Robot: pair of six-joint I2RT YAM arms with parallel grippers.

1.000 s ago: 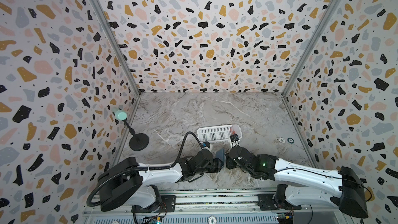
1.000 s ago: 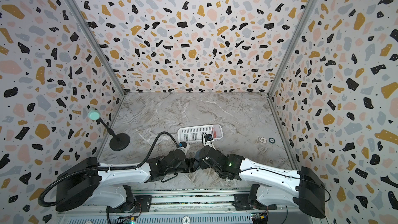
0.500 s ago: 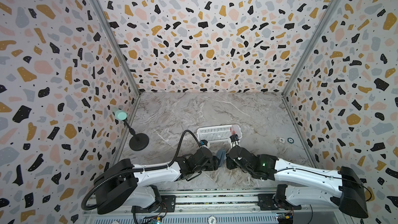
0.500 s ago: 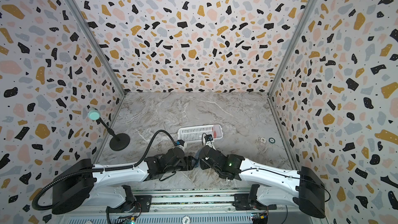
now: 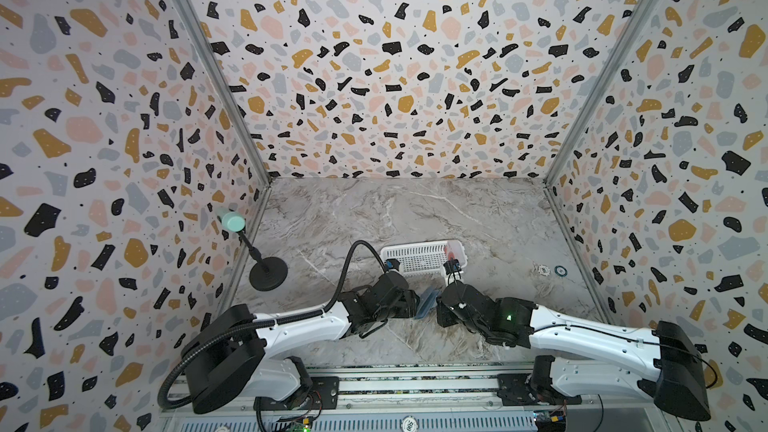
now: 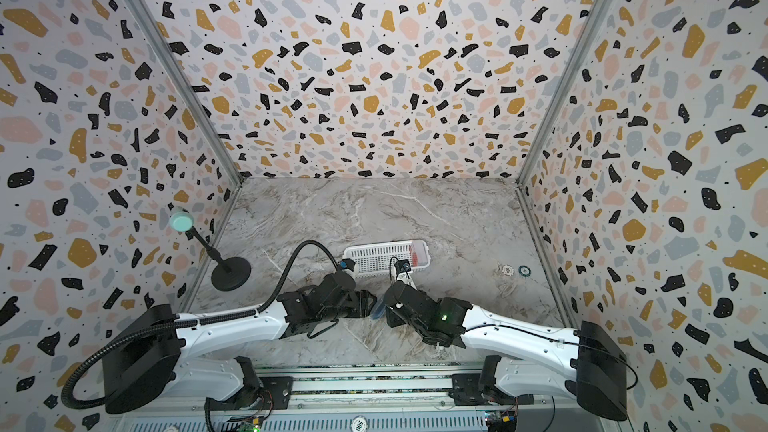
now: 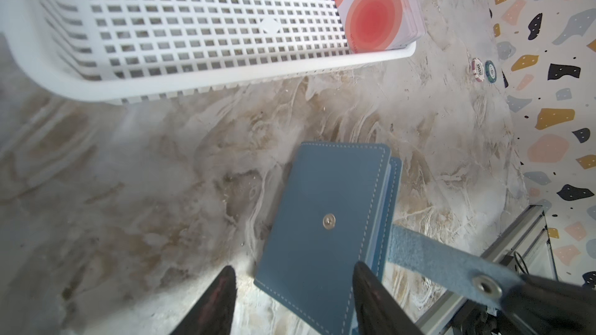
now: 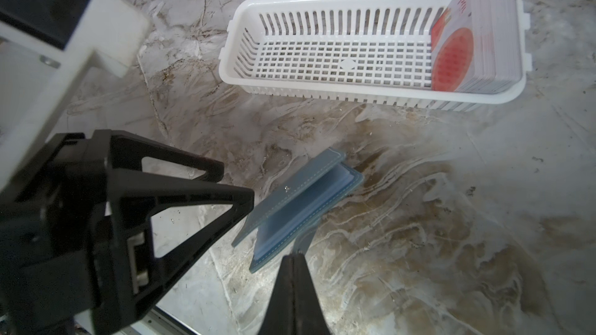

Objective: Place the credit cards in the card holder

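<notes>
My left gripper stands open, its 2 fingers just short of the blue card holder, which hangs slightly ajar near the desk's front edge, about midway along. My right gripper is pinched tight on its snap tab. Behind, the credit cards stand at the right end of the white basket.

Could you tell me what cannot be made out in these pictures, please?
- Credit cards: number; stack edges too fine, right wrist view; cut off, left wrist view.
- Card holder pockets: hidden under its cover, left wrist view.
- Card holder, both top views: too small for detail.
</notes>
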